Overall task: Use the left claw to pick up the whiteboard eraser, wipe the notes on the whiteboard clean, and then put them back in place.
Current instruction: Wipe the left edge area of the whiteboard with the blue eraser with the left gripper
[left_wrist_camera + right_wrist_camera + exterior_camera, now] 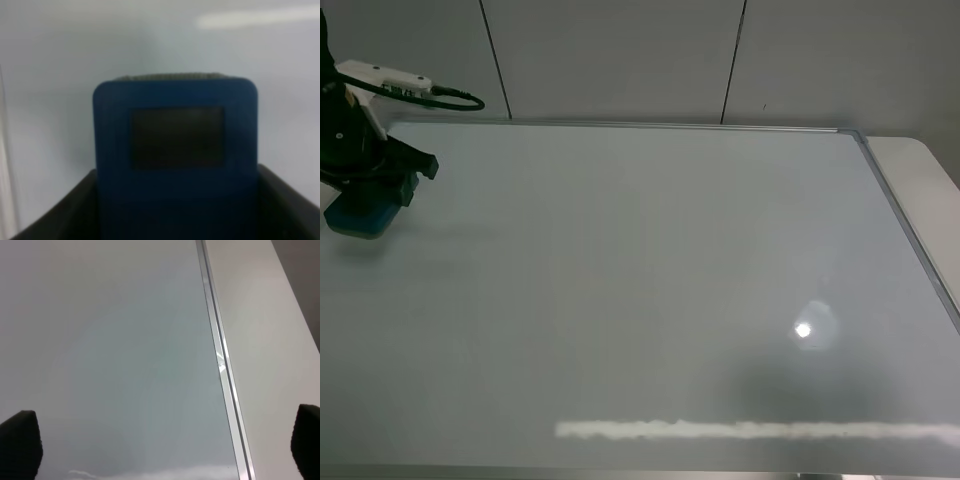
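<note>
Whiteboard eraser [358,218]: pinched in left gripper [372,198], far left of frame, low over whiteboard [640,260]; contact unclear; no red notes visible, wiping apparently done; remaining: set eraser down and release; right gripper [162,445] spread, empty, near board's right edge.

Whiteboard [650,290] lies flat on desk [920,175]; a desk strip is exposed along the board's right edge. Whiteboard eraser [360,218] sits at the board's far-left side, toward the rear, between the fingers of the left claw [368,200]. Eraser seems to rest on the board; contact unclear. Wall [620,60] stands behind.
</note>
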Controlling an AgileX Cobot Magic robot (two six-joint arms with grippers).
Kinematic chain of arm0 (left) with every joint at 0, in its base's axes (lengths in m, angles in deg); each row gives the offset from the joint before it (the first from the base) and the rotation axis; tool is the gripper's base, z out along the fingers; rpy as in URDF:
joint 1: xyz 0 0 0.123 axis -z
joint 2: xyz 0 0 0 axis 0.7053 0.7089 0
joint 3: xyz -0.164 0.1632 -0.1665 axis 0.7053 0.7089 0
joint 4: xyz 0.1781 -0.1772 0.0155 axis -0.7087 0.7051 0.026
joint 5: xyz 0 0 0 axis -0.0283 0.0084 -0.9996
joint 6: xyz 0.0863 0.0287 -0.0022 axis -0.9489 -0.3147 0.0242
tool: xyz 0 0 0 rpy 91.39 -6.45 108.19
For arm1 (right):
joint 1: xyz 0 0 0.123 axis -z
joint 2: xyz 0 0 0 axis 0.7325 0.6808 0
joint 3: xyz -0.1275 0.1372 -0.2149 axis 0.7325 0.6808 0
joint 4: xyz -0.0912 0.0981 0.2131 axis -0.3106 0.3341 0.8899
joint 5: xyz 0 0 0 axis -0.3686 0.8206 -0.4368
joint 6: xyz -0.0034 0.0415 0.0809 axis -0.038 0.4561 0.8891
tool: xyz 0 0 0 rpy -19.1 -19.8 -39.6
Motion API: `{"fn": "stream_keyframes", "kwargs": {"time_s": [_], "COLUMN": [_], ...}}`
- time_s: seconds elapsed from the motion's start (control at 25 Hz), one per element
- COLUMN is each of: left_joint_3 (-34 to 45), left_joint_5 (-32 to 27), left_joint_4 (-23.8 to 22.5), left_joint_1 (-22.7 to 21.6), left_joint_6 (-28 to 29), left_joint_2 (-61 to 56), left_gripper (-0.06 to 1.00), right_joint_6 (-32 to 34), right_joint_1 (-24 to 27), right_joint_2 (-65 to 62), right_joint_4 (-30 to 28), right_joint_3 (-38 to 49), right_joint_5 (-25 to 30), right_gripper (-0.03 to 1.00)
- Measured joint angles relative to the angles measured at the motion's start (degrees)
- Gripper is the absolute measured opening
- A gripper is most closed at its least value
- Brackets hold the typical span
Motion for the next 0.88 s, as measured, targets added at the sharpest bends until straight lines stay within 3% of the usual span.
{"fn": "stream_keyframes", "kwargs": {"time_s": [0.12,0.52,0.88], "left_joint_3": [4.0,10.1,11.2], "left_joint_5": [4.3,14.6,17.1], "left_joint_4": [1.9,5.5,6.1], "left_joint_1": [-2.0,-1.6,-1.6], "left_joint_6": [0.0,0.0,0.0], "left_joint_2": [0.0,0.5,3.2], "left_gripper": [0.55,0.55,0.55], "right_joint_6": [0.0,0.0,0.0], "right_joint_1": [0.0,0.0,0.0], "right_joint_2": [0.0,0.0,0.0], "right_joint_4": [0.0,0.0,0.0], "right_joint_3": [0.0,0.0,0.0], "right_joint_5": [0.0,0.0,0.0], "right_gripper": [0.99,0.99,0.99]}}
